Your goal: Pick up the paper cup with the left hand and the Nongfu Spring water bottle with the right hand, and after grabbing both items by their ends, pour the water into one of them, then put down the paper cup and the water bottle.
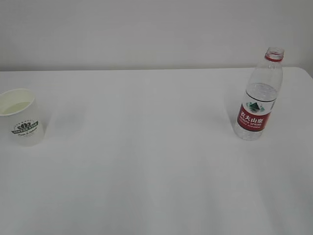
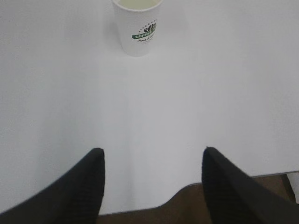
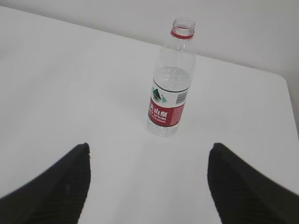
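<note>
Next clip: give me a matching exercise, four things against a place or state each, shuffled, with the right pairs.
Things:
1. paper cup
2. Nongfu Spring water bottle
3. left hand
4. right hand

States:
A. open, facing the bottle
B. uncapped, upright at the table's right
C. open, facing the cup
D. upright at the table's left edge in the exterior view

Pairs: 1-D, 2-B, 3-C, 4-A

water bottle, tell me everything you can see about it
The Nongfu Spring water bottle is tall, clear plastic, with no cap on its open mouth and a red ring around the neck. A red label with white Chinese characters and a green mountain emblem wraps its lower half. Water fills it to just above the label, leaving the upper part empty. It stands upright on the white table, at the right and near the far edge in the exterior view. Nothing but the table touches it.
</note>
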Controlling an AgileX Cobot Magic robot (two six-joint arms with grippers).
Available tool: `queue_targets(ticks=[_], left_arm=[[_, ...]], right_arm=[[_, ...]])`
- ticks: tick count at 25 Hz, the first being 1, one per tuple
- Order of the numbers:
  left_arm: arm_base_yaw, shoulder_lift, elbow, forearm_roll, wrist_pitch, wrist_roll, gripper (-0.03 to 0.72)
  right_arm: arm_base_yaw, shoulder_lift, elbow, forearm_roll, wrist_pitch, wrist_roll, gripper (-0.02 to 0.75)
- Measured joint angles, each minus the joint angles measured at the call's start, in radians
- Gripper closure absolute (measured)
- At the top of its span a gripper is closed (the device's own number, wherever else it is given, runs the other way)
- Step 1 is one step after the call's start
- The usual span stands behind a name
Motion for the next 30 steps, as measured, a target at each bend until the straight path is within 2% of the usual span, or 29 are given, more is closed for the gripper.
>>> queue_targets(ticks=[8,15,22,30], left_arm=[[0.000,0.000,0.000,-0.011,0.000,0.000,0.236],[0.000,0.000,0.000,-0.013,0.000,0.000,0.237],[0.000,0.000,0.000,-0.015,0.000,0.000,0.237],[0.000,0.000,0.000,-0.015,0.000,0.000,0.237]], right_arm=[[0.000,0.000,-0.060,-0.029,0.218,0.017,0.145],[0.000,-0.002,-0.064,-0.037,0.345,0.049,0.145],[0.000,-0.002,-0.099,-0.158,0.493,0.167,0.145],[0.000,-0.002,-0.083,-0.167,0.527,0.203,0.145]])
